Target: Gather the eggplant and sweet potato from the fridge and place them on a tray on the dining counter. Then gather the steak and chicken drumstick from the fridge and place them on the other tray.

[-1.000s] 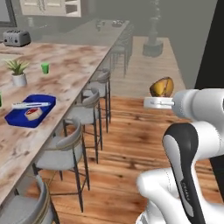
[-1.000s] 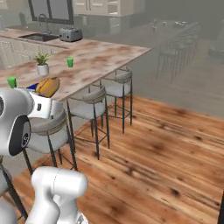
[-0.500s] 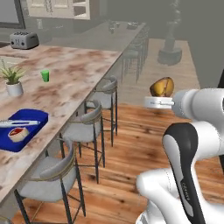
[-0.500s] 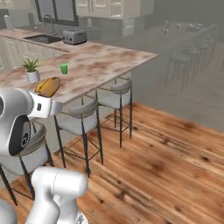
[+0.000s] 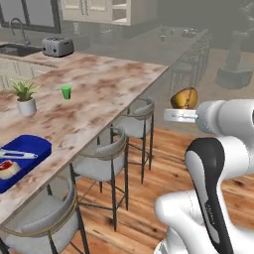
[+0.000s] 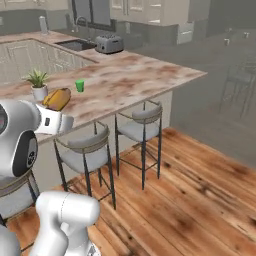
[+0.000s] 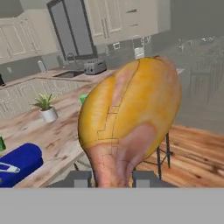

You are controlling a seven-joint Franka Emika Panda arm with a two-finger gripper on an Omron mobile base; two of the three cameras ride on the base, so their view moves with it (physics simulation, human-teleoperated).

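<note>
Tan-brown chicken drumstick (image 7: 129, 127) clamped narrow-end-down in the gripper (image 7: 113, 178), raised beside the marbled dining counter (image 5: 106, 94)

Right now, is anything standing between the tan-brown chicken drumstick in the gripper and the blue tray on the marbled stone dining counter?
Nothing visible blocks it. The gripper holds the tan-brown chicken drumstick high over the wooden floor, above counter level. The grey stools sit below the marbled dining counter. The potted plant and green cup stand beyond the blue tray.
</note>
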